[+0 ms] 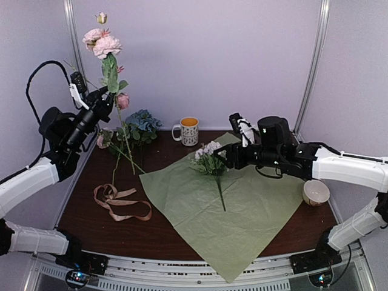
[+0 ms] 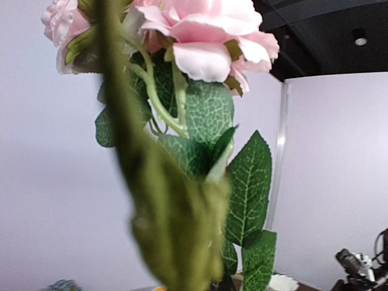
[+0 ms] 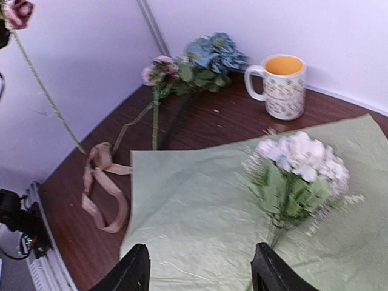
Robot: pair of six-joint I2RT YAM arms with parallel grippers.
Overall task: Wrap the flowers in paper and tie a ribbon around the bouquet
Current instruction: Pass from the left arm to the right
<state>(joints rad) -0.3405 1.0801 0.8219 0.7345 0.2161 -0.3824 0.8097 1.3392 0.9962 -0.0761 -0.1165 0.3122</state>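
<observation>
The left claw [image 1: 102, 102] is closed on the stem of a tall pink rose [image 1: 102, 42], holding it upright well above the back left corner of the bench [image 1: 85, 221], with the lower stem trailing down toward the blue hydrangea [image 1: 142, 121] lying there. The right claw [image 1: 227, 156] hangs with its jaws apart well above a white sprig [image 1: 209, 159] that lies on the spread green paper [image 1: 248, 212]; it grips nothing. The ribbon [image 1: 118, 203] lies untouched to the left of the sheet. The main risk is likely the rose: pinched at one thin point, its heavy head could swing or slip as it is carried across, and the dangling stem might snag the hydrangea. The right claw, once lowered, could crease or drag the paper, or nudge the mug [image 1: 188, 130] behind it.
</observation>
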